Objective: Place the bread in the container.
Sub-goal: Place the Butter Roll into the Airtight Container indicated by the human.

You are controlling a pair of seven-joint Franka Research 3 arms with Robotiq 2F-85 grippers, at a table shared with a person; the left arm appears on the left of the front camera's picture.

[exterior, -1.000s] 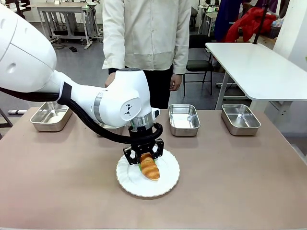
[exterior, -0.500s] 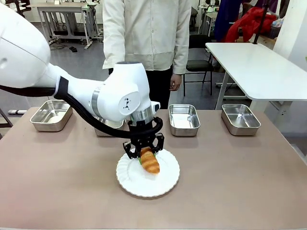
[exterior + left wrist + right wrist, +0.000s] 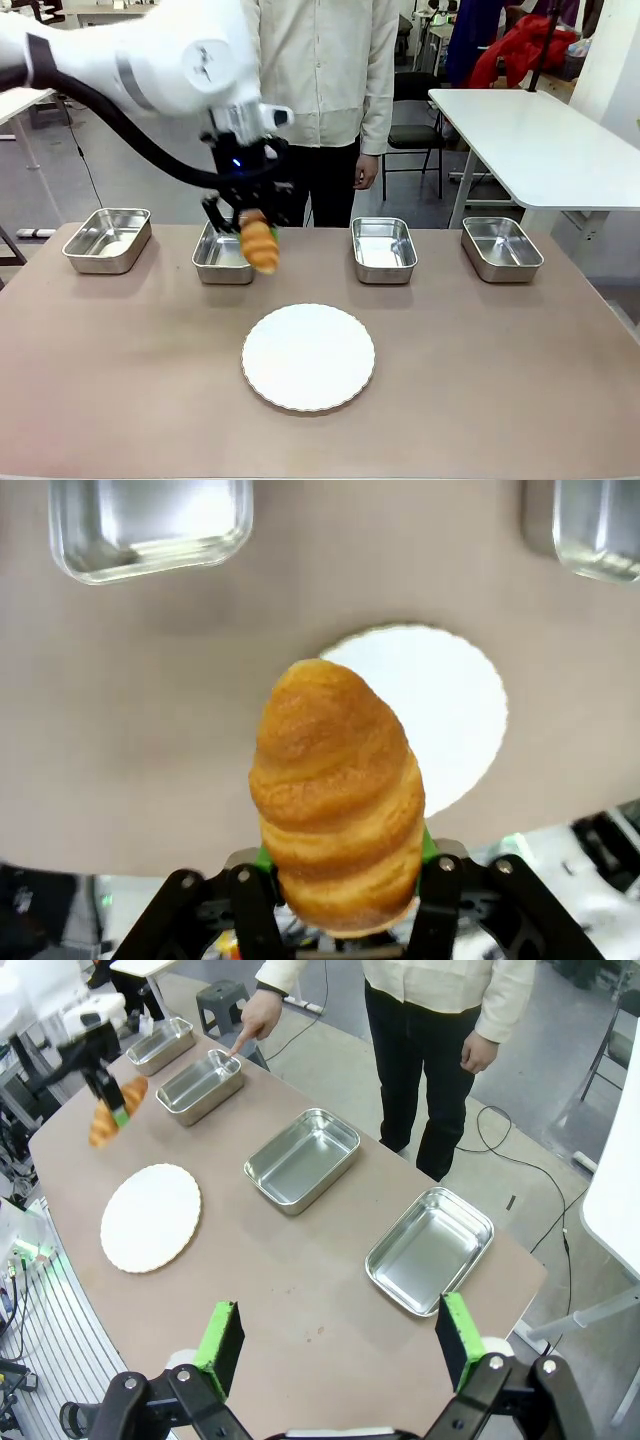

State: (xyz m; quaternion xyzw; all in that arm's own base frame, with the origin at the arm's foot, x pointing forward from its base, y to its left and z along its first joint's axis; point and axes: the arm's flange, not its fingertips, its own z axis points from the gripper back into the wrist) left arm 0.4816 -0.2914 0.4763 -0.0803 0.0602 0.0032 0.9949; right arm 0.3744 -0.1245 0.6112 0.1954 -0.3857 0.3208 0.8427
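While the left gripper point(image 3: 247, 214) clamps the bread point(image 3: 260, 245) by 1 end, the croissant hangs in the air, long axis tilted downward, free tip toward the white plate point(image 3: 308, 357), above the bare table. The right gripper point(image 3: 340, 1350) stands wide.

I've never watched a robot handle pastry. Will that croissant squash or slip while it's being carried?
Probably soft: the croissant seems to keep its shape between the left gripper's pads. Its glossy crust could be slippery, and most of it hangs unsupported, so it might tilt. It likely weighs little for its size.
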